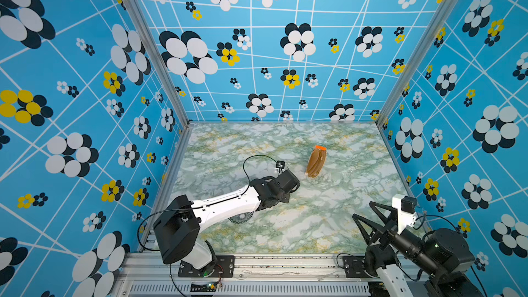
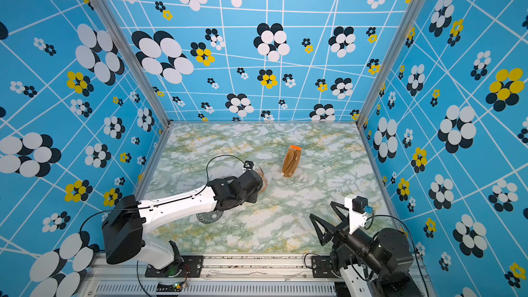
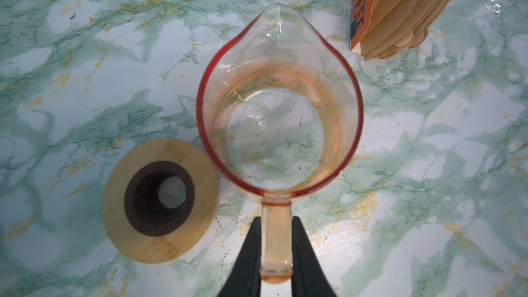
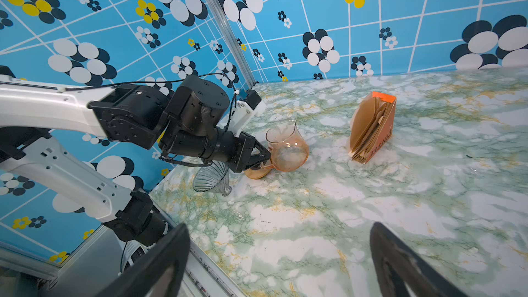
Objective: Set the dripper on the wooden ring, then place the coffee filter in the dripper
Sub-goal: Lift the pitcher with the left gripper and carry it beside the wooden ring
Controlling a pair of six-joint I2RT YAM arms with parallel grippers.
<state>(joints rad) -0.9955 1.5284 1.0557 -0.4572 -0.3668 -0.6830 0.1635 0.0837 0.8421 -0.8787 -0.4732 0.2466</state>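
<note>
The dripper [image 1: 241,218] [image 2: 210,217], clear ribbed glass, lies on its side on the table under my left forearm; the right wrist view shows this dripper [image 4: 211,180] too. No single coffee filter is in view. My left gripper [image 3: 277,220] [image 4: 264,157] is shut on the handle of the amber glass carafe [image 3: 280,127] [image 4: 288,150], which it holds upright just above the table. My right gripper [image 1: 363,211] [image 2: 322,210] [image 4: 280,225] hangs open and empty over the near right of the table.
An upright stack of brown filters [image 1: 315,162] [image 2: 291,161] [image 3: 400,10] [image 4: 371,127] in an orange sleeve stands right of the carafe. A wooden ring with a dark centre [image 3: 134,238] lies beside the carafe. Patterned walls enclose the marble table [image 1: 328,224] on three sides.
</note>
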